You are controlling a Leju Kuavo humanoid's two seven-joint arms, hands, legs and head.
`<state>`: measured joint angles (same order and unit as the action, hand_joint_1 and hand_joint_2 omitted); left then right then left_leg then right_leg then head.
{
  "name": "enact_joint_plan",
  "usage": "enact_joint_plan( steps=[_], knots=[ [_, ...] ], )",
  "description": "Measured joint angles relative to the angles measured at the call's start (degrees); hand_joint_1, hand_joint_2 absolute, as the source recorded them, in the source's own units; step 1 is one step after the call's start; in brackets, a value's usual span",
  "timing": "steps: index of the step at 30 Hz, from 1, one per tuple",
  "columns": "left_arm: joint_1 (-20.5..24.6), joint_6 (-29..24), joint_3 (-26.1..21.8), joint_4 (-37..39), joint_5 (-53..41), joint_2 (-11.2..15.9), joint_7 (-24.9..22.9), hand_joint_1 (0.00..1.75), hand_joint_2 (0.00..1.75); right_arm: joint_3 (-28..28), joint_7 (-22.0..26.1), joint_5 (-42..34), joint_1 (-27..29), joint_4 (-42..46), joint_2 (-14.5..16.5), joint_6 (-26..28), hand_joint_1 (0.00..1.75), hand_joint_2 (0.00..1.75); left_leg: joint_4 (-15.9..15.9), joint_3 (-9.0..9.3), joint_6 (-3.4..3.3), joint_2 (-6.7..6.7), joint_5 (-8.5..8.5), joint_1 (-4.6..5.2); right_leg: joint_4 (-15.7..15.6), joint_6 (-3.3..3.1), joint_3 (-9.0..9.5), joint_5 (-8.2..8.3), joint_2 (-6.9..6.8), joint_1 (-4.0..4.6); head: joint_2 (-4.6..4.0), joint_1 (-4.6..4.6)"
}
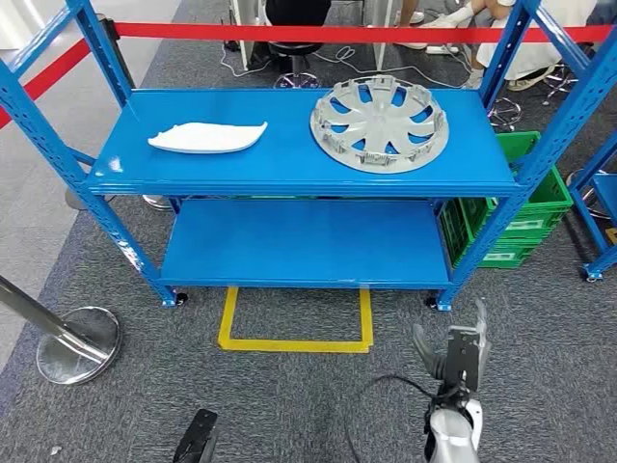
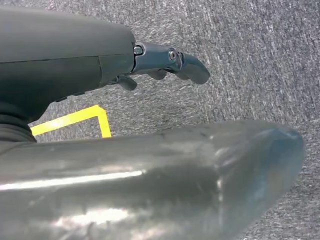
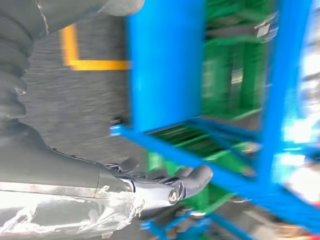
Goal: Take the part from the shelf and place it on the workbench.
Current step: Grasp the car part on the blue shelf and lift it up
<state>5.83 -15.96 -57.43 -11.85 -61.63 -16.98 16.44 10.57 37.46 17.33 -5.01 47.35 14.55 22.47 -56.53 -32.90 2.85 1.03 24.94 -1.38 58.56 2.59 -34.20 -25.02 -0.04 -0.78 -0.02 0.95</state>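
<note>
A blue metal shelf unit (image 1: 306, 174) with two flat levels stands on grey carpet. Two parts lie on its upper level: one round silver-grey plastic wheel cover (image 1: 379, 123) toward the right end, face up, and one long, flat white plastic trim piece (image 1: 207, 137) toward the left end. The two are well apart. The lower level carries nothing visible.

On the floor just in front of the shelf unit is one rectangle of yellow tape (image 1: 295, 328). A stack of green plastic crates (image 1: 523, 207) sits behind the unit's right legs. One red barrier tape (image 1: 328, 34) runs across behind the shelf, and one chrome post base (image 1: 76, 342) stands at the left.

The robot's right hand (image 1: 455, 357) is low at the bottom right, raised above the carpet, fingers spread apart and holding nothing, well short of the shelf. The left hand (image 2: 166, 62) hangs over bare carpet near a yellow tape corner, fingers extended and holding nothing.
</note>
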Motion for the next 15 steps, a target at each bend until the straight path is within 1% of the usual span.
enact_joint_plan(
  steps=[2, 3, 7, 11, 15],
  knots=[
    [0.0, 0.0, -0.1, 0.0, -0.1, 0.0, 0.0, 0.0, 0.0, -1.4, 0.7, -0.7, 1.1, 2.5, -0.1, 0.5, 0.0, 1.75, 0.0, -0.05, 0.0, 0.02, 0.0, 0.0, 0.0, 0.0, -0.01, 0.0, -0.04, 0.0, 0.0, 0.0],
    [0.0, 0.0, -0.1, 0.0, -0.2, 0.0, 0.0, 0.0, 0.0, -3.0, 1.2, -1.4, 2.3, 5.5, -0.1, 1.1, 0.0, 1.75, 0.0, -0.1, 0.0, 0.04, 0.0, 0.0, 0.0, 0.0, -0.04, 0.0, -0.08, 0.0, 0.0, 0.0],
    [0.0, 0.0, -0.2, 0.0, -0.7, -0.1, -0.2, 0.0, 0.0, -11.4, 0.9, -3.2, 6.1, 18.5, -0.7, 4.3, 0.0, 1.75, 0.0, -0.2, 0.04, -0.09, 0.01, -0.02, 0.0, -0.03, -0.27, 0.02, 0.16, 0.02, 0.0, 0.01],
    [0.0, 0.0, -0.2, 0.0, -0.7, -0.3, -0.3, 0.0, 0.0, -19.0, 1.7, -6.2, 9.3, 29.7, -1.9, 2.8, 0.0, 1.75, 0.0, -0.3, 0.02, -0.02, -0.01, -0.02, 0.0, -0.03, -0.28, 0.02, -0.01, 0.02, 0.0, -0.01],
    [0.0, 0.0, -0.3, 0.0, -0.6, -0.4, -0.3, 0.0, 0.0, -28.4, 0.1, -6.3, 12.0, 39.6, -3.4, 1.9, 0.0, 1.75, 0.0, -0.31, 0.02, -0.02, -0.01, -0.02, 0.0, -0.03, -0.31, 0.02, 0.01, 0.02, 0.0, 0.01]
  ],
)
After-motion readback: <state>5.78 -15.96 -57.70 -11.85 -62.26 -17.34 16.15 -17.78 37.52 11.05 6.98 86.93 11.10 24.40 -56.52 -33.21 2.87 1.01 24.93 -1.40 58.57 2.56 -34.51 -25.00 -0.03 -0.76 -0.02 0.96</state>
